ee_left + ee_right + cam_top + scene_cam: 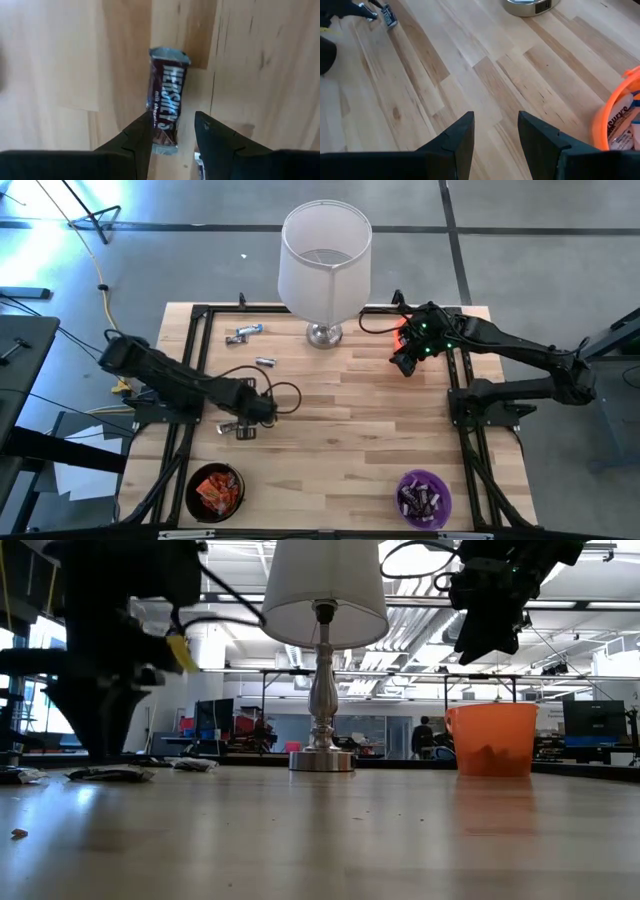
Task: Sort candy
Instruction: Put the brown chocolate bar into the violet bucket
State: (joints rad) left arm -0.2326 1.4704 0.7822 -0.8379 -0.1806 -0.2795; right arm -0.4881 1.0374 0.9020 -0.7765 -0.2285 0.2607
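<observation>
A dark brown candy [167, 102] with silvery ends lies flat on the wood. My left gripper [172, 132] is open just above it, one finger on each side of its near end. From above, the left gripper [257, 410] is at the table's left middle, with candy [232, 427] beside it. More candy in silvery-blue wrappers [243, 332] [265, 362] lies farther back. My right gripper [408, 360] hangs open and empty at the back right, beside the orange bowl [620, 120], which holds candy. In the low view the right gripper [480, 635] is above that bowl [490, 737].
A white-shaded lamp [323, 260] on a metal base stands at the back centre. A black bowl [190, 480] with orange-red candy sits at the front left, a purple bowl [403, 480] with dark candy at the front right. Black frame rails run along both table sides.
</observation>
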